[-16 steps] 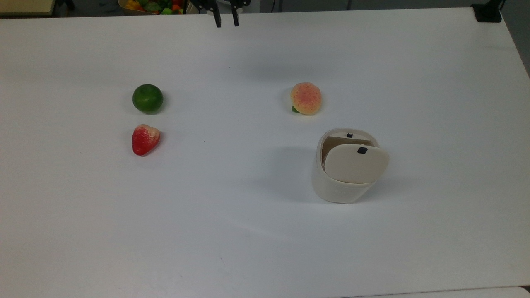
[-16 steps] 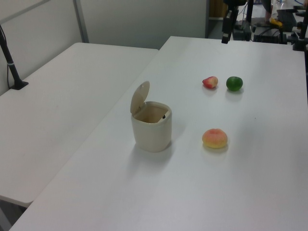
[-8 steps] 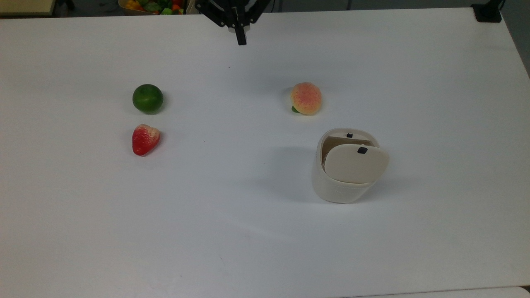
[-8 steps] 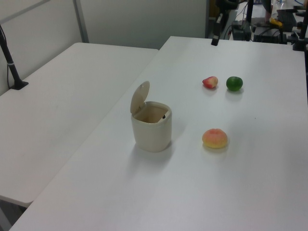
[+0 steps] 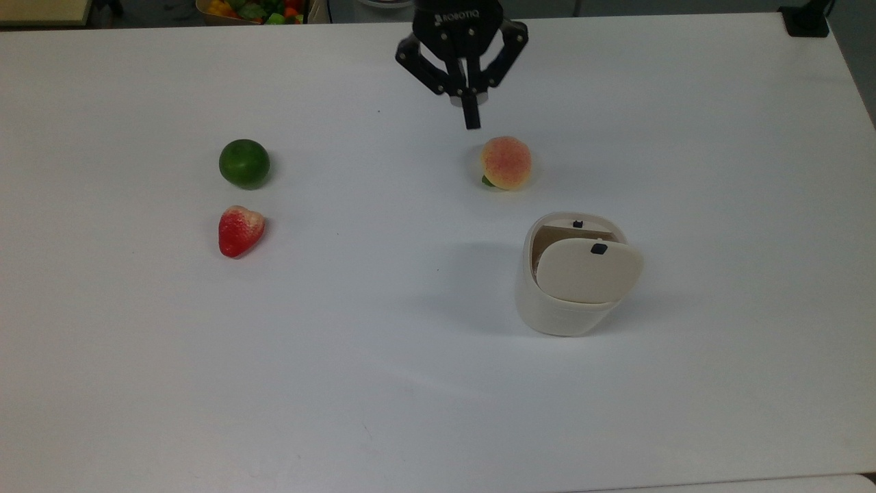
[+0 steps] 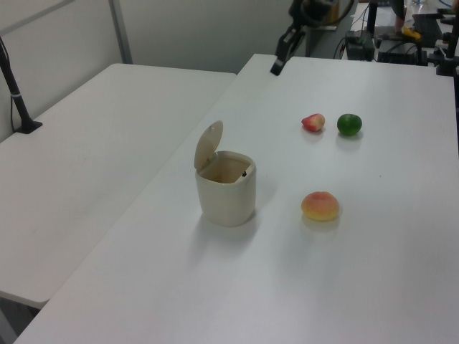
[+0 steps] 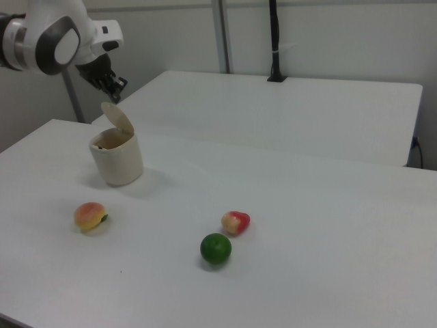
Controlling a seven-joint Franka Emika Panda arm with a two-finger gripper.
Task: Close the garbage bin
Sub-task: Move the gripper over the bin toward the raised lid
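The cream-white garbage bin (image 5: pixel 564 311) stands on the white table at the top view's centre right. Its hinged lid (image 5: pixel 588 269), marked with a small black square, is raised and the bin's inside shows. In the left view the bin (image 6: pixel 226 192) has its lid (image 6: pixel 209 145) tilted up at the back left. My black gripper (image 5: pixel 471 122) hangs shut and holds nothing, above the table just beyond the peach, up and left of the bin in the top view. In the left view the gripper (image 6: pixel 276 67) is high above the table's far edge. In the right view the gripper (image 7: pixel 117 93) sits just above the lid (image 7: pixel 117 117).
A peach (image 5: pixel 506 162) lies just beyond the bin. A green lime (image 5: pixel 244 163) and a red strawberry (image 5: pixel 240 230) lie on the top view's left. A basket of fruit (image 5: pixel 253 9) stands past the far edge, a black clamp (image 5: pixel 806 20) at the far right corner.
My gripper has come in from the table's far edge towards the peach and the bin, and its fingers have come together. The bin, its lid and the fruits have not moved.
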